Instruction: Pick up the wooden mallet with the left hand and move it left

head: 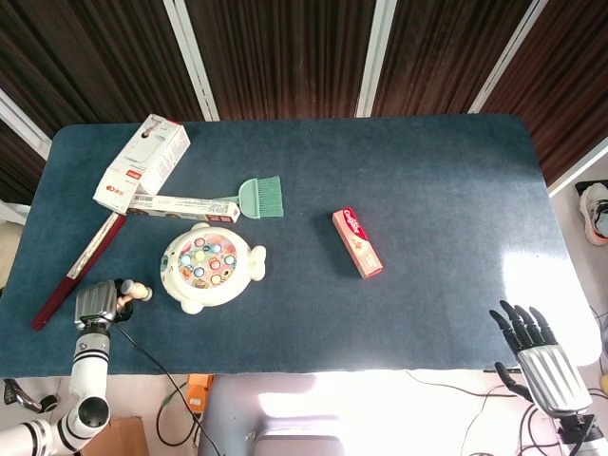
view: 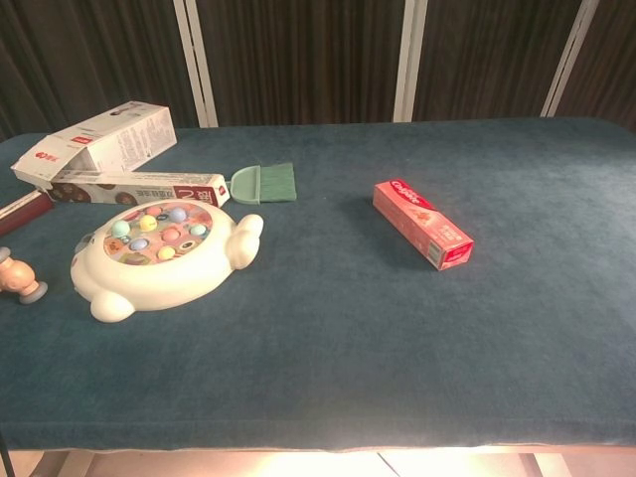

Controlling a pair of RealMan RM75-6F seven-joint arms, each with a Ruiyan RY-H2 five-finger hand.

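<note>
The wooden mallet (head: 134, 291) has a pale head with a grey cap and sits near the table's front left corner, just left of the fish toy. My left hand (head: 95, 306) grips its handle from the near side, dark fingers wrapped around it. Only the mallet's head (view: 18, 278) pokes in at the left edge of the chest view, low against the cloth; the hand itself is out of that frame. My right hand (head: 535, 349) hangs past the front right table edge, fingers spread and holding nothing.
A white fish-shaped toy (head: 211, 263) lies right of the mallet. Behind it are a green brush (head: 261, 197), a long flat box (head: 180, 205) and a white carton (head: 142, 161). A dark red stick (head: 81, 269) runs along the left edge. A red toothpaste box (head: 357, 243) lies mid-table.
</note>
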